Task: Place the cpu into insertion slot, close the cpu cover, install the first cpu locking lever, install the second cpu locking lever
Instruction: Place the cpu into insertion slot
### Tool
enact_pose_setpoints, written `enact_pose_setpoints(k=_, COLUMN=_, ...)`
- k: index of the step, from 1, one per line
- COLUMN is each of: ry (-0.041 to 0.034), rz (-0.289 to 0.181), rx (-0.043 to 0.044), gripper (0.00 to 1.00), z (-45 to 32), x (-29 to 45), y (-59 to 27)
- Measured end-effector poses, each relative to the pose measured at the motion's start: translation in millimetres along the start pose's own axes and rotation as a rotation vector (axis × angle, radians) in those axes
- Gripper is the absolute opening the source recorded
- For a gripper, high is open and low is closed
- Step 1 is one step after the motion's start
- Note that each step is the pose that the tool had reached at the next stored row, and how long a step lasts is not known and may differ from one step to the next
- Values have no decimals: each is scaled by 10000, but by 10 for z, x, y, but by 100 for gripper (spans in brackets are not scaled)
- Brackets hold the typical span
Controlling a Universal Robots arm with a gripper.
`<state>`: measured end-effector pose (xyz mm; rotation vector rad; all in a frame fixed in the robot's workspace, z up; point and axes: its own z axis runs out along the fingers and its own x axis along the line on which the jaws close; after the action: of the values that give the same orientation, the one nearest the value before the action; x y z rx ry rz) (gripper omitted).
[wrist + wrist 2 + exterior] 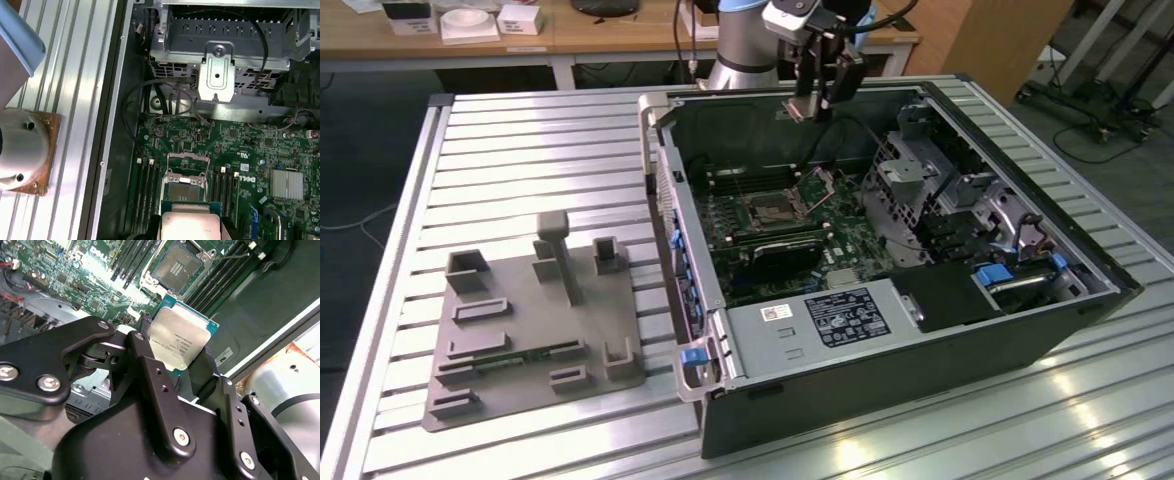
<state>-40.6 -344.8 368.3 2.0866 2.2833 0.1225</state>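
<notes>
The cpu [180, 337] aloft, the insertion slot [186, 192] open.
Silvery-grey lid on a green edge, the cpu is held high above the board; the dark-centred insertion slot lies bare, its cpu cover [188, 155] swung open.

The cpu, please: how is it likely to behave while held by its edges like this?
The cpu looks like a flat, rigid plate with a metal lid, so it probably won't flex. The gripper pinches its thin edges, so it could slip or twist if bumped. Small and thin, it is likely light.
</notes>
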Motion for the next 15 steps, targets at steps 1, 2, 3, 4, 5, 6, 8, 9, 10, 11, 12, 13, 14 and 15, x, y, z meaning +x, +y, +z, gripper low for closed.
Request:
enact_pose_setpoints(k=1, ry=-11, rz=117, rx=-2, gripper=54, z=3, x=0, y=-1)
enact_pose_setpoints(k=2, ry=-21, rz=235, rx=-5, gripper=54, z=7, x=0, y=-1)
enact_pose_setpoints(k=3, ry=-33, rz=364, rx=-7, gripper=54, z=11, x=0, y=-2)
enact_pose_setpoints(k=4, ry=-43, rz=483, rx=-10, gripper=54, z=15, x=0, y=-2)
enact_pose_setpoints(k=5, ry=-56, rz=621, rx=-11, gripper=54, z=18, x=0, y=-3)
enact_pose_setpoints(k=6, ry=-70, rz=772, rx=-15, gripper=54, z=23, x=0, y=-3)
enact_pose_setpoints(k=8, ry=-95, rz=1061, rx=-21, gripper=54, z=30, x=0, y=-4)
enact_pose_setpoints(k=9, ry=-108, rz=1196, rx=-23, gripper=54, z=34, x=-1, y=-4)
enact_pose_setpoints(k=10, ry=-120, rz=1328, rx=-25, gripper=54, z=37, x=-1, y=-5)
enact_pose_setpoints(k=11, ry=-132, rz=1468, rx=-28, gripper=54, z=40, x=-1, y=-5)
enact_pose_setpoints(k=12, ry=-143, rz=1586, rx=-30, gripper=54, z=40, x=-1, y=-5)
enact_pose_setpoints(k=13, ry=-152, rz=1686, rx=-32, gripper=54, z=41, x=-1, y=-6)
enact_pose_setpoints(k=14, ry=-161, rz=1780, rx=-33, gripper=54, z=41, x=-1, y=-7)
enact_pose_setpoints(k=15, ry=-169, rz=1884, rx=-37, gripper=54, z=43, x=0, y=-9)
